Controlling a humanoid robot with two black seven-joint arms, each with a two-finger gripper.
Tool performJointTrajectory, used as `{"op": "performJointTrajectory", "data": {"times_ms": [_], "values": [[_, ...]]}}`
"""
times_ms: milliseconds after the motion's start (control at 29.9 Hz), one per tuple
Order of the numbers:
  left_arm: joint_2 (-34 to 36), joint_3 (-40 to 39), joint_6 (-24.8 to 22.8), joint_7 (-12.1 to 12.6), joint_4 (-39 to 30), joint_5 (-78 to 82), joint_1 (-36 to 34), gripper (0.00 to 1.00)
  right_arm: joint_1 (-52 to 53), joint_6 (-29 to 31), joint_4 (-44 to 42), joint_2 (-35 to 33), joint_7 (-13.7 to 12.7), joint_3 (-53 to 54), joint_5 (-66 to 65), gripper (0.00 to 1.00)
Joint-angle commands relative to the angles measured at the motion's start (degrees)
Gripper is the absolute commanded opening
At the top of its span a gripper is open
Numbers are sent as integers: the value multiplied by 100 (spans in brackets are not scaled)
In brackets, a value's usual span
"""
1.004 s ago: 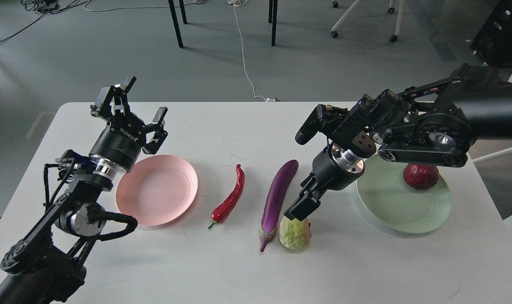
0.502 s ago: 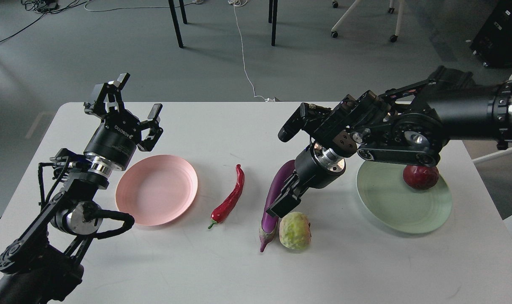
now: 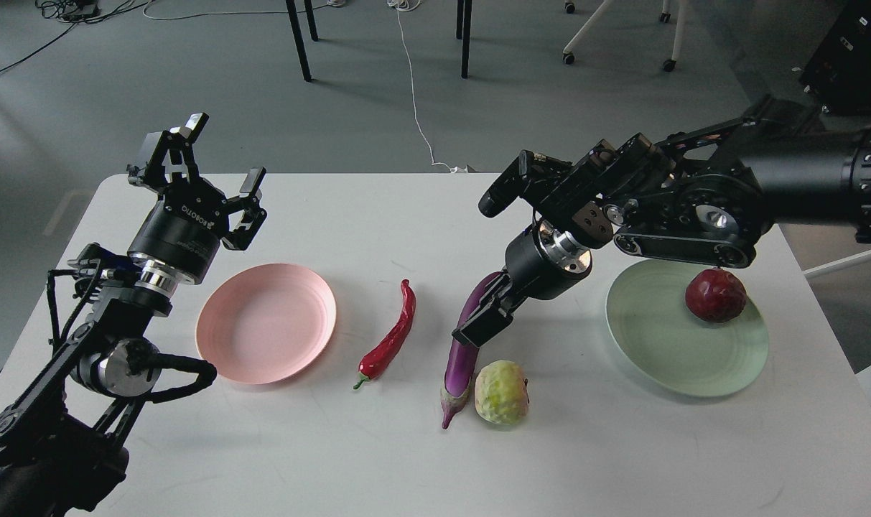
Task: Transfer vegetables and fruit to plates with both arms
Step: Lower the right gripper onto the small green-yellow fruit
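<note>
The pale pink plate (image 3: 241,352) lies empty at the left. The red chili pepper (image 3: 390,337) and the purple eggplant (image 3: 459,362) lie side by side mid-table. The yellow-green lumpy fruit (image 3: 502,391) sits right of the eggplant's stem end. The dark red fruit (image 3: 716,295) rests on the mint green plate (image 3: 665,352) at the right. My left gripper (image 3: 218,161) is open and empty, raised behind the pink plate's far left. My right gripper (image 3: 473,332) points down over the eggplant's middle and hides part of it. Its fingers look like one dark block.
The white table (image 3: 406,222) ends close behind both arms. Beyond it are grey floor, chair legs (image 3: 466,43) and a white cable (image 3: 415,93). My right arm's elbow links (image 3: 683,240) hang over the green plate's far rim.
My right gripper has moved left and slightly up, from above the yellow-green fruit to over the eggplant. My left gripper has drifted left and back, still open.
</note>
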Motion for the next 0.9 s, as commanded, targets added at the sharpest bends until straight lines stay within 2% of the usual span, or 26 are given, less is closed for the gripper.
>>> {"op": "performJointTrajectory", "data": {"times_ms": [0,201,435,870], "values": [[-2,-13,0,-7,7,0,0,99,11,0,49,-38,-1,22,12,97],[-108,22,-8,1,7,9,0,99,11,-9,102,-38,-1,39,12,97],[-117,-13,-8,1,7,9,0,99,11,-9,550,-187,-1,40,-6,97],[-117,-22,-8,-25,7,0,18,99,20,9,559,-170,-1,-382,-595,97]]}}
